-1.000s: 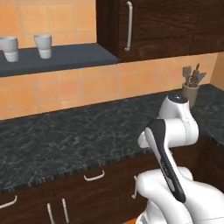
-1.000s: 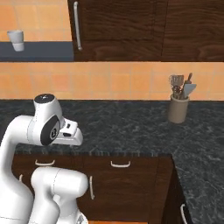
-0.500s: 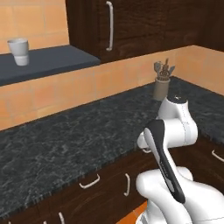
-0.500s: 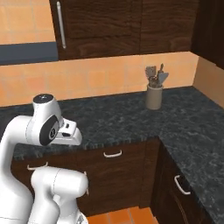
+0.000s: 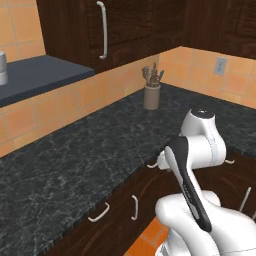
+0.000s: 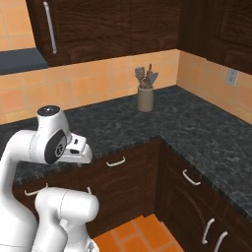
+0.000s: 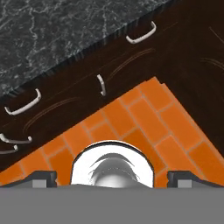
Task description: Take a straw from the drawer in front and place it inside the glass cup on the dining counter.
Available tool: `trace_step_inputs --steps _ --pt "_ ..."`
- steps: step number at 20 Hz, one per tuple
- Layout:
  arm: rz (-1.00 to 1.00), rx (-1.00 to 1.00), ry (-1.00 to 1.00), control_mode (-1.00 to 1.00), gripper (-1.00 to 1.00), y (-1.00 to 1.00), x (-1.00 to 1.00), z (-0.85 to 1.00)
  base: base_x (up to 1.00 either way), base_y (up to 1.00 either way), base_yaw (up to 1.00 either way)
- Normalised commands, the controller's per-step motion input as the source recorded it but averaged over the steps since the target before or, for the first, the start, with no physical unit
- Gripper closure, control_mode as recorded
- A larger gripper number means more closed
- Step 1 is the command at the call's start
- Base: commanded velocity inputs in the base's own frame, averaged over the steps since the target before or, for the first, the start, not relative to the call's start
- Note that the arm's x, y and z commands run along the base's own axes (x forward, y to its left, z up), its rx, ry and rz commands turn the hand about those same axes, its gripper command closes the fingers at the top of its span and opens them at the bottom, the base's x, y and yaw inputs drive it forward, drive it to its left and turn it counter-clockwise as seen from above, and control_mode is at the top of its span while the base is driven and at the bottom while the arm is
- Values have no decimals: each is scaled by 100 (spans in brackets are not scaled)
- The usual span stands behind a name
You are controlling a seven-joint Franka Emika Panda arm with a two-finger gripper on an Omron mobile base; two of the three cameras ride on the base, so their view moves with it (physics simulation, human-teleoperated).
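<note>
Farthest left in the left base view, 1 white cup point(image 5: 2, 68) stands on a grey shelf point(image 5: 40, 75). To its right hangs 1 dark upper cabinet point(image 5: 130, 25) with 1 long vertical handle point(image 5: 103, 30). Further right, 1 utensil holder point(image 5: 151, 95) stands at the far side of the black granite counter point(image 5: 75, 155), near the corner, and 1 wall outlet point(image 5: 218, 65) is set in the orange tiles on the far right.

Below the counter edge, the hand view shows 2 shallow dark-wood drawers, both shut. The left drawer point(image 7: 50, 108) carries 1 curved silver handle point(image 7: 24, 103). Between the 2 drawers sits 1 short vertical door handle point(image 7: 101, 84). The right drawer point(image 7: 131, 57) carries its own curved handle point(image 7: 142, 35). 2 more handles point(image 7: 15, 140) peek in at the left edge of that view; what they belong to is unclear.

The claw point(image 7: 112, 180) hangs over the orange tile floor point(image 7: 144, 118), its 2 dark fingertips point(image 7: 41, 177) spread wide with nothing between them. Both drawers lie ahead of the claw and well apart from it, the left drawer off to its left, the right drawer off to its right and farther. Which of the 2 drawers is the task's drawer cannot be told.
</note>
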Motion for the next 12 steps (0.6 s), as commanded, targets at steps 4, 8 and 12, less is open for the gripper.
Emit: trace_step_inputs --steps 4,8,12 --pt "-31 0 0 -100 -100 -18 7 0 0 0 0" --pt "-13 7 0 -100 -100 -88 16 -3 0 0 0" --pt "-4 24 -2 -100 -100 -94 5 -46 0 0 0"
